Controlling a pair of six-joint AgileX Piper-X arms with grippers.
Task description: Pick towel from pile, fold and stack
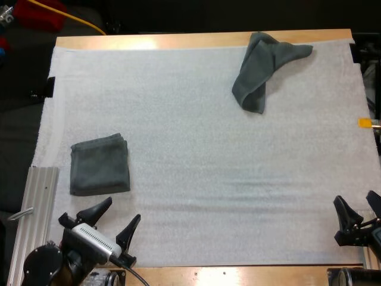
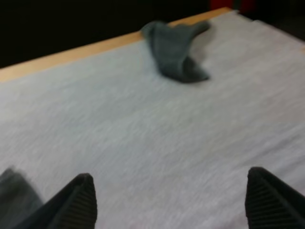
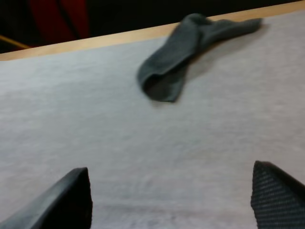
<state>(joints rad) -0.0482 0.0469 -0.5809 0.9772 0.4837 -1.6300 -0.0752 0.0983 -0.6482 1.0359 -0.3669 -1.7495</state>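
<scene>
A crumpled dark grey-green towel [image 1: 262, 68] lies at the far right of the white mat [image 1: 196, 149], near the table's far edge; it also appears far ahead in the wrist views [image 2: 175, 50] [image 3: 183, 52]. A folded towel stack [image 1: 99, 164] rests at the mat's near left, its corner [image 2: 14, 200] beside my left fingers. My left gripper [image 1: 116, 221] hovers open just in front of the stack, holding nothing. My right gripper [image 1: 359, 210] stands open at the near right edge, far from the crumpled towel.
A ribbed metal rail [image 1: 36, 208] lies along the mat's left edge beside my left arm. Wooden table edge [image 1: 202, 39] runs along the far side. The broad middle of the mat separates the two towels.
</scene>
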